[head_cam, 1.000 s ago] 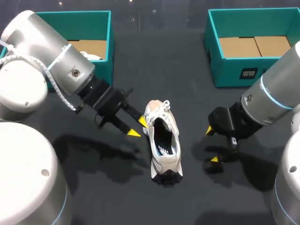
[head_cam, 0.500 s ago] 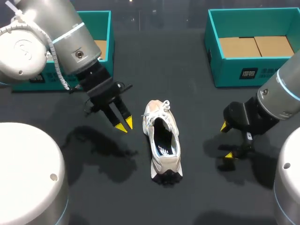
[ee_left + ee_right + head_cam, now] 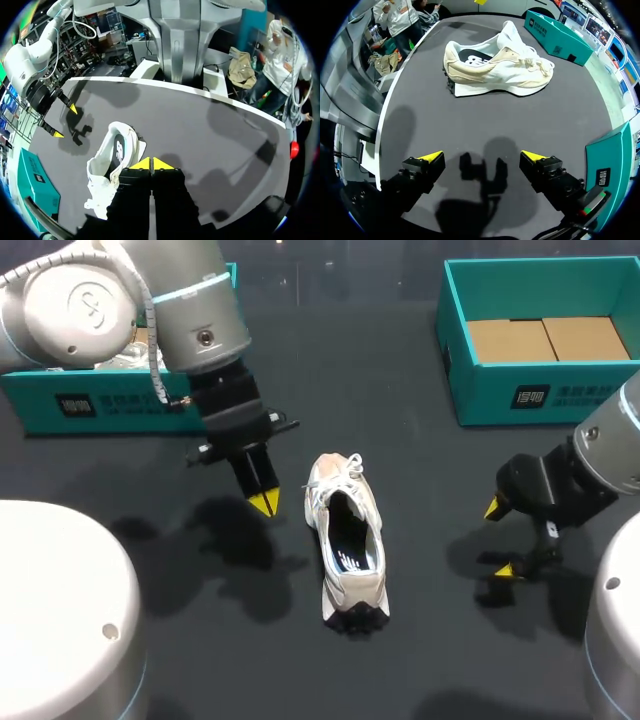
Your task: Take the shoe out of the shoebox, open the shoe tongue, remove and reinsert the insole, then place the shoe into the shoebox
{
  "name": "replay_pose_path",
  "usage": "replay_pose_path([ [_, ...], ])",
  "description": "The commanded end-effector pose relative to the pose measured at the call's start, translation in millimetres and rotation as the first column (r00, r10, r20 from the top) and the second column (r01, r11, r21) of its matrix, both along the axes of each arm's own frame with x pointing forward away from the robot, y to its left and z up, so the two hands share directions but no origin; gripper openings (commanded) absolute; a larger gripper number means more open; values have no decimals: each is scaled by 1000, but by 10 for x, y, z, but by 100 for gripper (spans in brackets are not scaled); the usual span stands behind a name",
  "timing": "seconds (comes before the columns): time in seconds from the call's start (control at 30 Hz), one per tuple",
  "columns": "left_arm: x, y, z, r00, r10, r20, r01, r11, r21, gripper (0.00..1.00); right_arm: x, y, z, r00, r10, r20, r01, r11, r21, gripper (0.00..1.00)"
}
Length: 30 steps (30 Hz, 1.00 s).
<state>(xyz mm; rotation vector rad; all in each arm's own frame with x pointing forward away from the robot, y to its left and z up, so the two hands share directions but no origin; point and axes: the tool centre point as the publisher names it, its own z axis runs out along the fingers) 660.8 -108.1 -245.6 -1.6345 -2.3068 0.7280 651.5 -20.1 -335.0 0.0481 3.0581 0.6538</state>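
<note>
A cream and white sneaker (image 3: pixel 345 540) stands upright on the black table, toe pointing away from me, its dark insole visible inside. My left gripper (image 3: pixel 264 502) hangs just left of the shoe's toe, fingers shut with nothing between them; in the left wrist view its tips (image 3: pixel 151 164) meet beside the sneaker (image 3: pixel 112 167). My right gripper (image 3: pixel 500 538) stands open to the right of the shoe, well apart from it. In the right wrist view the open gripper (image 3: pixel 483 158) faces the sneaker (image 3: pixel 497 67) across bare table.
A teal shoebox (image 3: pixel 455 335) with cardboard inside stands at the back right. A second teal shoebox (image 3: pixel 60 405) sits at the back left, partly hidden behind my left arm. The right gripper (image 3: pixel 59 120) shows in the left wrist view beyond the shoe.
My left gripper has closed and turned, still slanted, a little away from the shoe. The right gripper has drifted further right, still open.
</note>
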Motion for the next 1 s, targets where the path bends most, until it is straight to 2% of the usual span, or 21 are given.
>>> replay_pose_path([
  [0.03,115,-106,32,997,-82,-14,83,995,59,0,-16,2,-3,1000,-1,3,1,1000,-2,100],
  [0.17,163,-245,48,987,-160,1,159,984,77,0,-16,2,-3,1000,-1,3,1,1000,-2,100],
  [0.33,164,-406,50,974,-223,23,220,970,106,0,-8,-244,57,999,-41,-11,40,999,-27,100],
  [0.53,131,-552,-47,958,-287,18,282,949,141,0,32,-400,59,998,-50,-23,49,998,-42,100],
  [0.67,51,-666,-174,923,-382,41,357,892,277,0,12,-511,27,999,-53,10,53,999,3,100],
  [0.93,51,-666,-174,923,-382,41,357,892,277,0,12,-511,27,999,-53,10,53,999,3,100],
  [1.0,39,-748,-259,919,-391,47,362,886,292,0,12,-511,27,999,-53,10,53,999,3,100],
])
